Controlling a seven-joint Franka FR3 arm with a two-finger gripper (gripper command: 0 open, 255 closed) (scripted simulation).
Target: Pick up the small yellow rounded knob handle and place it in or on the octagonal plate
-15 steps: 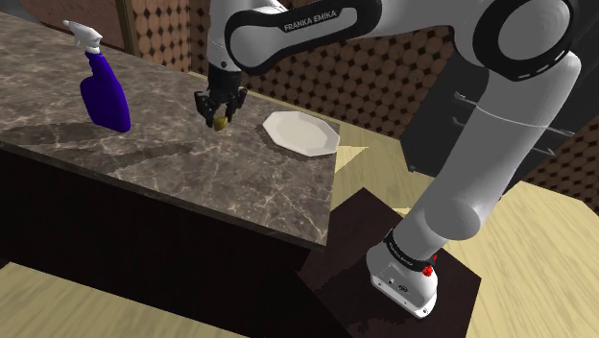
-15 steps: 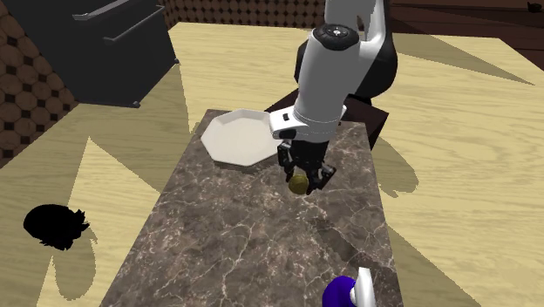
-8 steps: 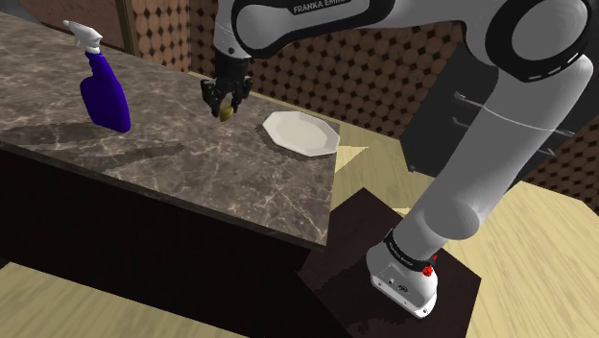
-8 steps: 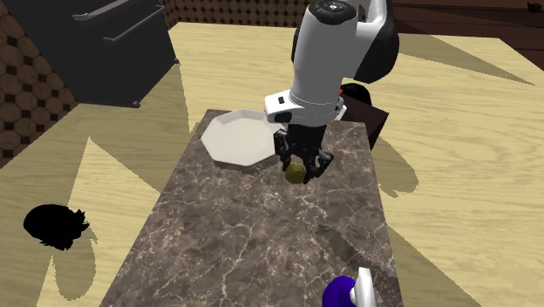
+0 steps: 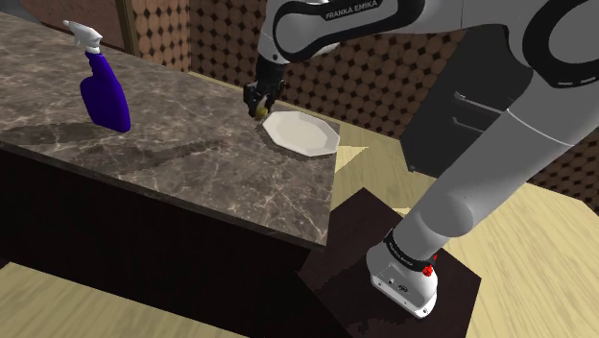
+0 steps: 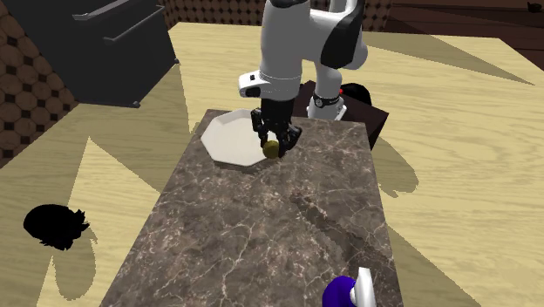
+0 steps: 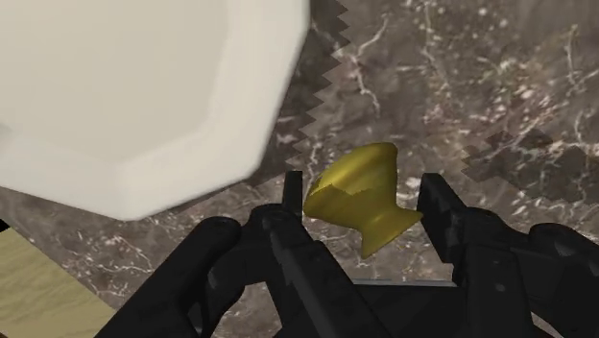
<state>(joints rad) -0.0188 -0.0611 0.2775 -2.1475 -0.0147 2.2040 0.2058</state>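
Since the frame half a second earlier, my all-black two-finger claw (image 7: 362, 188) had travelled along the counter towards the plate, carrying its load with it. Claw state: clenched on the small yellow rounded knob handle (image 7: 357, 195), with one finger on each side of it. The knob was held above the dark veined marble countertop (image 5: 163, 144), just beside the rim of the white octagonal plate (image 5: 305, 134); seen from my wrist, it was not yet over the plate's face. In the second exterior view, the claw (image 6: 274, 144) stood at the plate's right edge. The plate lay flat near the end of the countertop closest to my dark box stand (image 5: 355, 230). A blue spray bottle with a white trigger head (image 5: 104, 91) stood upright, well apart from the plate, towards the shoulder view's left.
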